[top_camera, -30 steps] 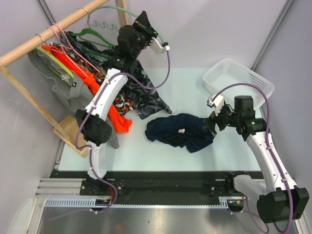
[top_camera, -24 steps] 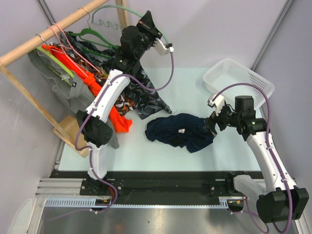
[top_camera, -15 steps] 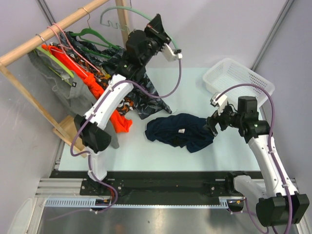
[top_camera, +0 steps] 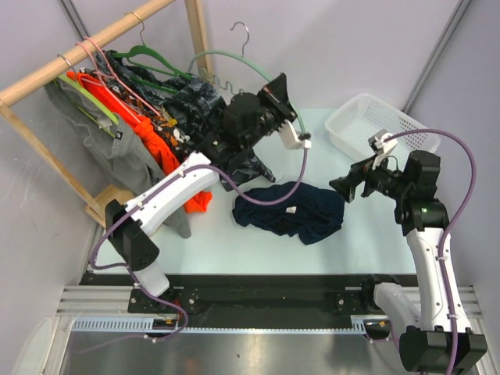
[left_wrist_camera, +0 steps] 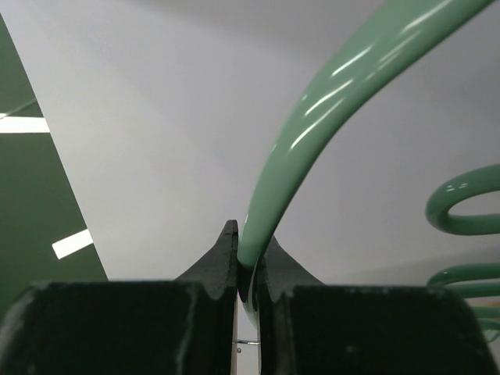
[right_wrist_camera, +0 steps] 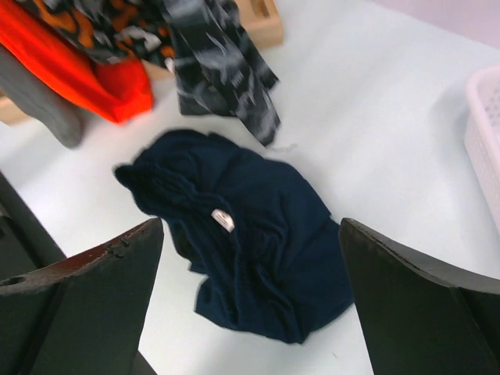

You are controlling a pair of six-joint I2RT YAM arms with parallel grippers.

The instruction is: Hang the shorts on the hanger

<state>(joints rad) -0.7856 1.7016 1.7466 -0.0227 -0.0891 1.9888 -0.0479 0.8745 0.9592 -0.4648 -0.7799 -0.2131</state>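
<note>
left gripper (left_wrist_camera: 244, 262) was clamped on a thin pale mint-green hanger (left_wrist_camera: 312, 117) with a wavy bar, held up over the far middle of the pale table (top_camera: 234, 250). crumpled dark navy cloth shorts (top_camera: 285, 209) lay mid-table. right gripper (top_camera: 340, 188) hung just right of them, fingers wide apart.

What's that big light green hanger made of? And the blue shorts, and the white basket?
The hanger looks like smooth, glossy plastic: bright glints run along its curve. Its hook looks like thin, shiny metal wire. The shorts look like soft, matte cloth, crumpled into loose folds. The basket seems to be hard white plastic, with a lattice of holes in its walls.
</note>
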